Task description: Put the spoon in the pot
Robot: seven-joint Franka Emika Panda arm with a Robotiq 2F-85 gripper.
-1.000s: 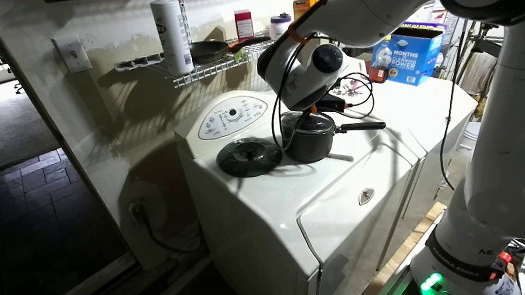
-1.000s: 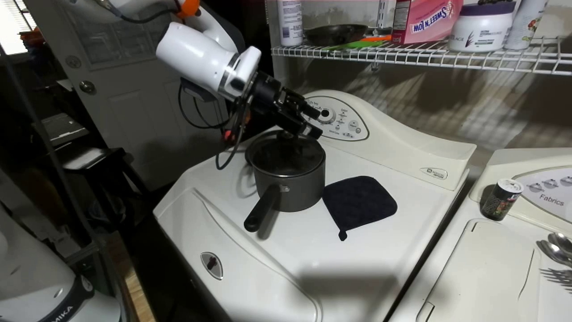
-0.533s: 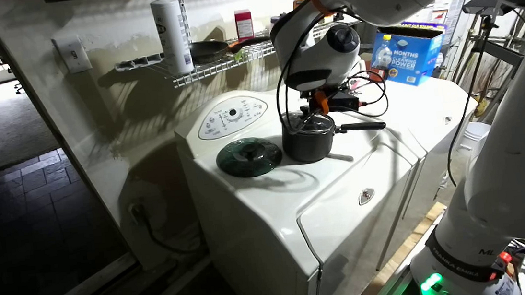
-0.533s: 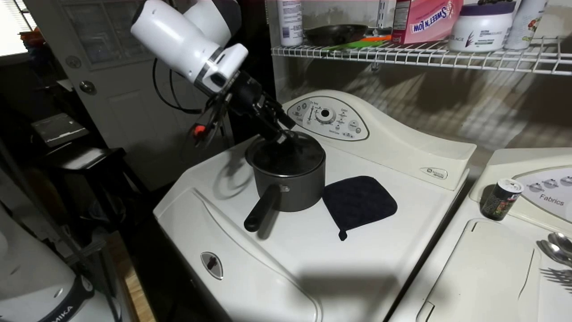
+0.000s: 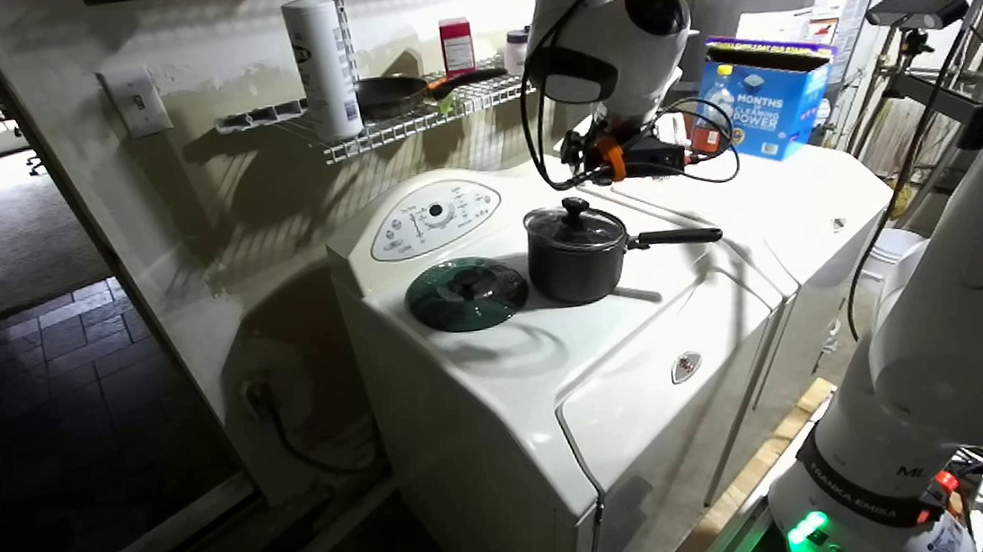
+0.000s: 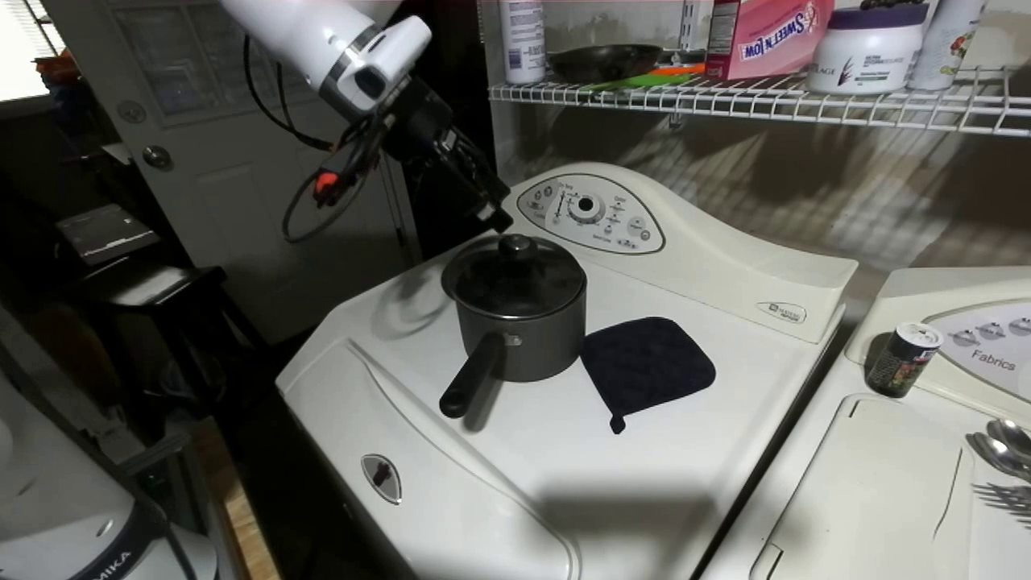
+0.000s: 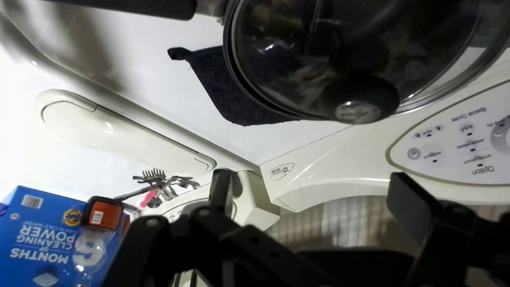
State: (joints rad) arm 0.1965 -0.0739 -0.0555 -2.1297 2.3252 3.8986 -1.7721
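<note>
The dark grey pot stands on the white appliance in both exterior views (image 5: 577, 277) (image 6: 523, 354), its long black handle sticking out. A glass lid (image 6: 515, 282) with a black knob covers it; the lid fills the top of the wrist view (image 7: 303, 75). Metal spoons (image 6: 999, 455) lie beside forks at the right edge in an exterior view. They are part of a small cutlery heap in the wrist view (image 7: 184, 182). My gripper (image 6: 501, 208) is open and empty, tilted down, just above and behind the lid knob. Its fingers are wide apart in the wrist view (image 7: 310, 183).
A dark green disc lid (image 5: 462, 297) lies beside the pot. A dark pot holder (image 6: 648, 366) lies by its other side. A small can (image 6: 900, 362) stands near the cutlery. A blue detergent box (image 5: 778, 109) stands farther off. A wire shelf (image 6: 725, 105) overhangs the back.
My gripper has moved away from over the pot and then up, off the area around the lid knob, which now shows fully. The pot and lid have not moved.
</note>
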